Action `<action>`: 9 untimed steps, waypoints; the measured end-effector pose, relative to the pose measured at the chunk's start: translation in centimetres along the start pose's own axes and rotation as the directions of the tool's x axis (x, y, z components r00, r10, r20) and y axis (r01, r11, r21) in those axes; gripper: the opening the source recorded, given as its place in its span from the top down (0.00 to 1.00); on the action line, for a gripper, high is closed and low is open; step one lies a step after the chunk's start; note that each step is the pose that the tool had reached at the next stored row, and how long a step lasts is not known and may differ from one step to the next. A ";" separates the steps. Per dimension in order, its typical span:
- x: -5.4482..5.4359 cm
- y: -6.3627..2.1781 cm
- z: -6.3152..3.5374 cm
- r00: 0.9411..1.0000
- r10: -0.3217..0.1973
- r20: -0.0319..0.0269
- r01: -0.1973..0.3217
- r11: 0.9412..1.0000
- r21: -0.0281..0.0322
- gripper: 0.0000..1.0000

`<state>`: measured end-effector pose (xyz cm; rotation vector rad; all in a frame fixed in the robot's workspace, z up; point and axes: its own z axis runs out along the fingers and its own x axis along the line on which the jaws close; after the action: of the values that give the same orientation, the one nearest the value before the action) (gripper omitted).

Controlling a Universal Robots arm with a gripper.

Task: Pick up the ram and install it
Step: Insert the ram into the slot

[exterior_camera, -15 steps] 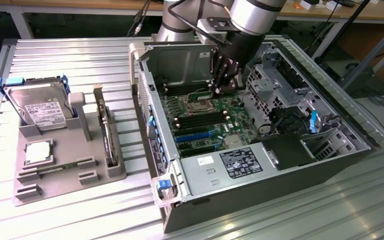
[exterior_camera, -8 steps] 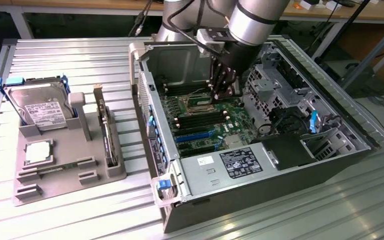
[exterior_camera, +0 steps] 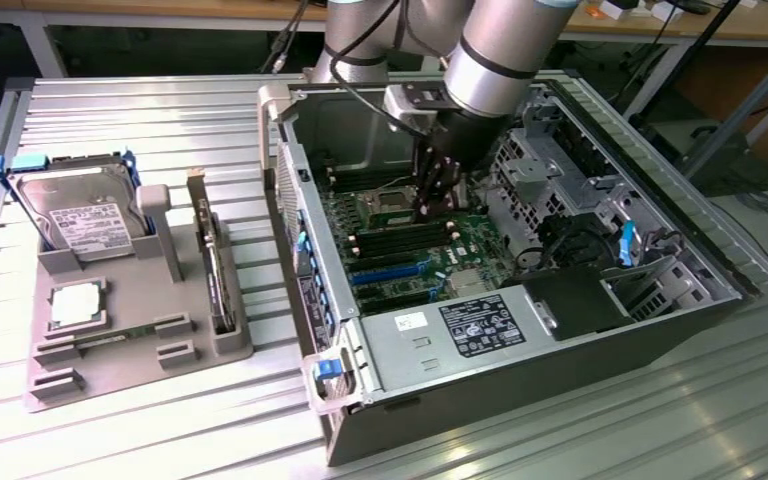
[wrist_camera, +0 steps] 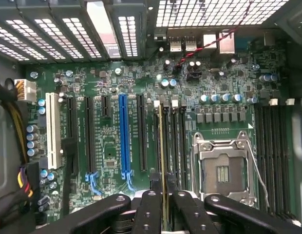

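Gripper (wrist_camera: 163,176) pinching ram (wrist_camera: 162,136) edge-on over motherboard (wrist_camera: 107,112) (exterior view: arm (exterior_camera: 491,50) down inside case (exterior_camera: 518,390)).

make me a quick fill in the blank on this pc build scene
1. The gripper is shut on the ram inside the open computer ____.
2. The processor socket near the ram is ____, with no chip in it.
3. The hard drive stands on the tray at the exterior view's ____.
Missing: case, empty, left

A silver-grey tubular arm (exterior_camera: 498,45), ringed by a black band, is fitted with a black cable (exterior_camera: 341,62) and black pincer (wrist_camera: 163,179).
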<state>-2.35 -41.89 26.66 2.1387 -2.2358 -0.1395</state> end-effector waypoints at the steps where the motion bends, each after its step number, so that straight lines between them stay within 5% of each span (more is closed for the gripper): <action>1: 0.0 0.04 0.20 1.000 -0.001 0.000 0.001 1.000 0.000 0.85; 9: 0.0 -0.29 2.18 1.000 -0.028 -0.003 0.028 1.000 -0.001 0.85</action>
<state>-2.27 -41.84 24.47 2.1693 -2.2039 -0.1375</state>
